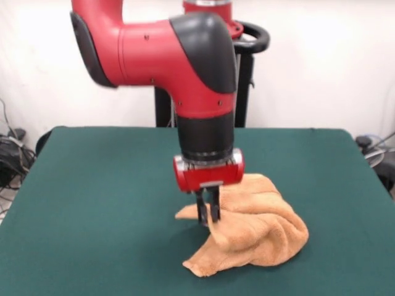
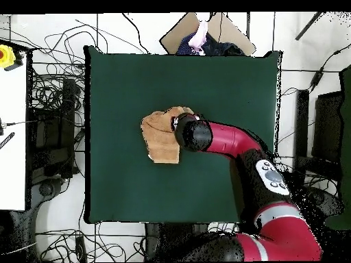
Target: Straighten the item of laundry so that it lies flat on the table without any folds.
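Towel (image 1: 259,231): orange-tan terry, thick and soft, heaped in rounded folds near the table's (image 1: 92,203) middle, one flat corner pointing at the near edge. My gripper (image 1: 208,213) is down at its edge, fingers close together, seemingly pinching a fold. I'm at the grasp step; next, lift and spread.

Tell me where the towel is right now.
In the front view, the crumpled orange towel lies on the green table, right of centre about halfway back, with the gripper at its left side.
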Tool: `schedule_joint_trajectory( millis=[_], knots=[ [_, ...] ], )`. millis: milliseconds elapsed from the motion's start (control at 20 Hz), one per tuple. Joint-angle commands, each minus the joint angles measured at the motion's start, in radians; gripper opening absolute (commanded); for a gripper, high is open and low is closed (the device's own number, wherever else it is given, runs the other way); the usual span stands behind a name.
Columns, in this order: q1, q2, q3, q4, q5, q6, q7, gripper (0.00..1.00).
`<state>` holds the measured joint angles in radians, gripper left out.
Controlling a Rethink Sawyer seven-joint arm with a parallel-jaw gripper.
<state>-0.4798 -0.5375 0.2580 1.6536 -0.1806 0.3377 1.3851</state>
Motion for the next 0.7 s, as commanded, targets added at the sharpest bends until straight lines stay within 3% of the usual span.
schedule_joint_trajectory(
  millis=[50, 550, 700],
  knots=[
    [0.044, -0.164, -0.068, 0.084, 0.081, 0.207, 0.226, 0.00],
    [0.067, -0.267, -0.119, 0.060, 0.112, 0.338, 0.219, 0.00],
    [0.071, -0.279, -0.131, 0.081, 0.114, 0.318, 0.230, 0.00]
  ],
)
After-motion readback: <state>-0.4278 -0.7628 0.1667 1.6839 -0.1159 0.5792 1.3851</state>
